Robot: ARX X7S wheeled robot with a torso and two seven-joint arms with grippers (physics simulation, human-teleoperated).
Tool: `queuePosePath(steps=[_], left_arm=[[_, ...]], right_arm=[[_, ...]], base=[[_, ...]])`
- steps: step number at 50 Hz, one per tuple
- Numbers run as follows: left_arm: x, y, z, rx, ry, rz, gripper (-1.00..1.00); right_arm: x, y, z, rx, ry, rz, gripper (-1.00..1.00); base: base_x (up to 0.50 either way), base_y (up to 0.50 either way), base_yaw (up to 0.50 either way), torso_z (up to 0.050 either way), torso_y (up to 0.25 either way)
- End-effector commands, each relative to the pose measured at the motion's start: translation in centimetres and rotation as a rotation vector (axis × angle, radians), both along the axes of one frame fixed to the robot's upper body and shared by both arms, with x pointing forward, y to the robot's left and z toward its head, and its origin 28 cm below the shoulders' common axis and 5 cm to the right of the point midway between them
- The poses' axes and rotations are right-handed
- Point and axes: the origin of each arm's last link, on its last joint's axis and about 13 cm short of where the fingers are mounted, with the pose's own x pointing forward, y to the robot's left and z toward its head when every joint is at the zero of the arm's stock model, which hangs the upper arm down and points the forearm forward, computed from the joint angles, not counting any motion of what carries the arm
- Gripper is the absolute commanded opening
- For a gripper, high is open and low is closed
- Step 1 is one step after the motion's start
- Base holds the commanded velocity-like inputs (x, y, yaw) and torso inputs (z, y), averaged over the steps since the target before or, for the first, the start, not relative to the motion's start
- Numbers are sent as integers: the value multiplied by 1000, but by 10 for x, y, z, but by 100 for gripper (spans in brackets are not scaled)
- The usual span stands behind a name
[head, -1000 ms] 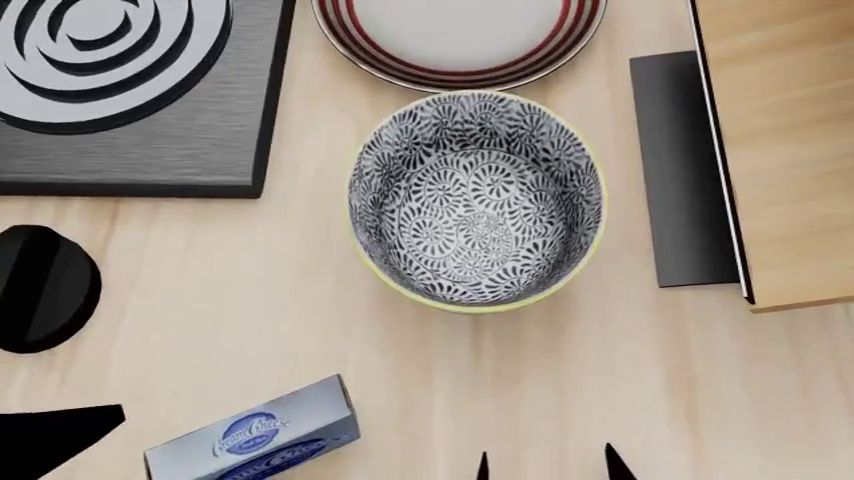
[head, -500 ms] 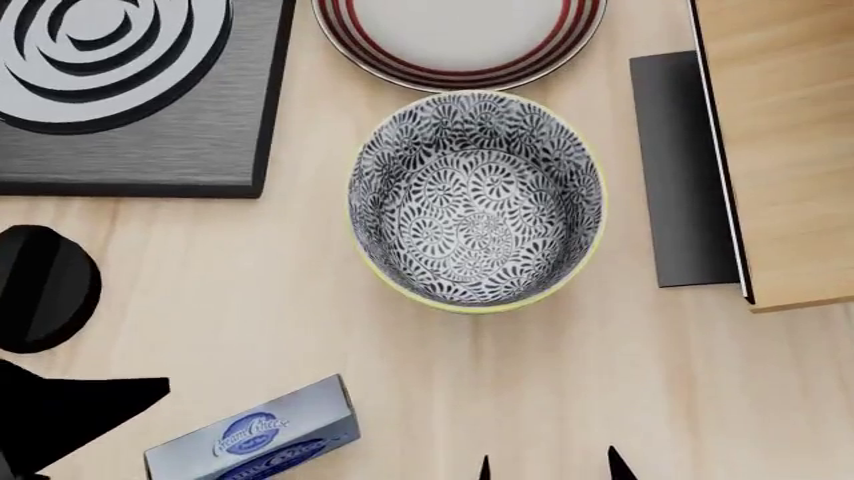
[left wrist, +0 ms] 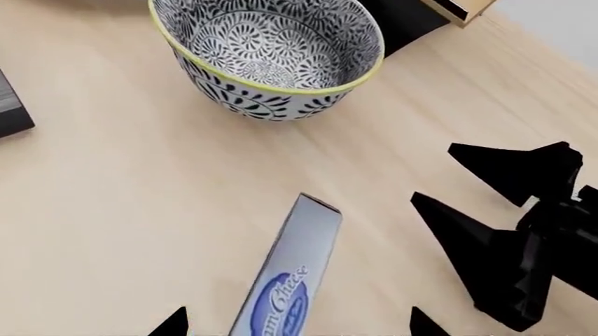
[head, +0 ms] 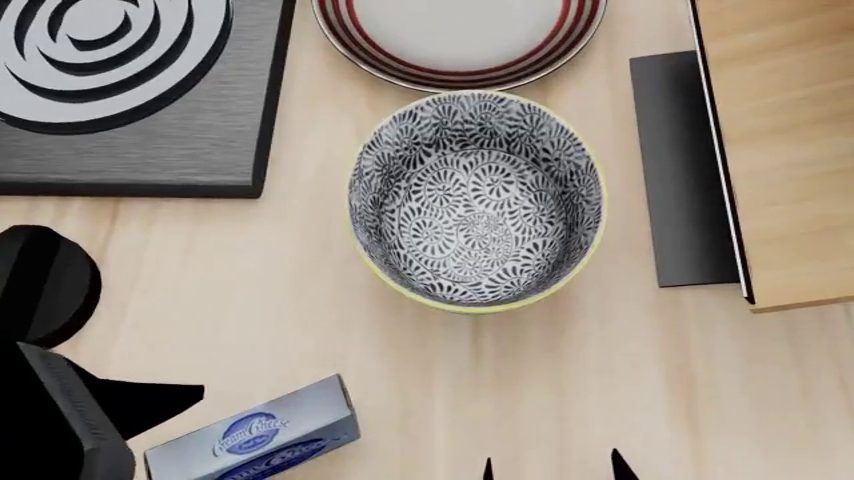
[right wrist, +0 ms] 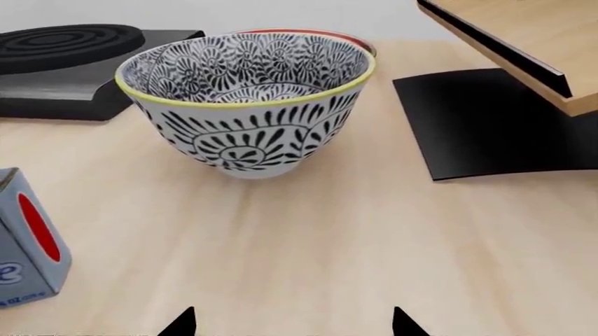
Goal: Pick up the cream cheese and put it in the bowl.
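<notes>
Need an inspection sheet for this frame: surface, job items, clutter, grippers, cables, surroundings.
Surface: light wooden tabletop, no spills seen.
Job's things: cream cheese lies on the table, apart from the bowl; bowl upright and empty.
Clutter: red-striped plate behind the bowl; grey block with ring pattern at far left; black mat under a wooden board at right.
Grippers: left gripper open, fingertips either side of the cream cheese, not holding it. Right gripper open, empty.
Cables: nothing seen.
Surroundings: nothing seen beyond the table.
</notes>
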Motion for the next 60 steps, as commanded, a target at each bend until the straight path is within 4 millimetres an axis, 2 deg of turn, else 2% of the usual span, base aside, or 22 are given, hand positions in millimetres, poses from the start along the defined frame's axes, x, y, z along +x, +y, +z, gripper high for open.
queuePosePath(steps=[1,13,16,21,31,32,37,38,40,48,49,50,53,57,58,60], left_arm=[[8,0,0,19,22,10,100],[17,-4,-6,50,58,8,100],[19,-8,-18,82,65,5,100],[21,-10,-26,95,97,-18,100],[28,-8,-24,107,107,3,100],[28,-8,-31,116,99,15,100],[28,-7,-31,111,108,8,100],[30,-7,-23,124,95,29,100],[30,-7,-30,124,98,27,100],[33,-9,-28,134,110,31,100],[33,-9,-34,153,98,49,100],[34,-9,-36,134,110,42,-100],[34,-8,-25,128,102,48,-100],[35,-8,-25,126,96,59,-100],[35,-8,-31,128,85,66,-100],[35,-8,-26,126,88,68,-100]], right_arm=[[-1,0,-1,-3,1,1,100],[-1,-1,0,6,-1,-1,100],[-1,-1,0,10,-2,2,100],[0,-1,-2,10,3,2,100],[1,0,0,5,2,5,100],[1,0,0,4,3,6,100],[2,1,-1,-2,7,9,100],[1,1,-1,-2,6,10,100],[0,1,0,-3,3,12,100],[-1,0,-1,1,1,13,100],[-1,0,-1,2,1,11,100],[-1,0,-1,4,0,12,100],[-1,0,-1,5,-1,12,100],[-1,-1,-1,5,-1,10,100],[-1,-1,-1,7,-2,10,100],[-1,-1,-1,8,-1,9,100]], base=[[0,0,0,0,0],[0,0,0,0,0],[0,0,0,0,0],[0,0,0,0,0],[0,0,0,0,0],[0,0,0,0,0],[0,0,0,0,0],[0,0,0,0,0],[6,0,0,0,0],[3,-2,-3,0,-2],[0,-3,-4,0,-10],[0,-3,-4,0,0],[4,-2,-4,-5,-4],[0,-1,-2,0,-2],[12,-3,0,0,0],[0,-3,-4,0,-6]])
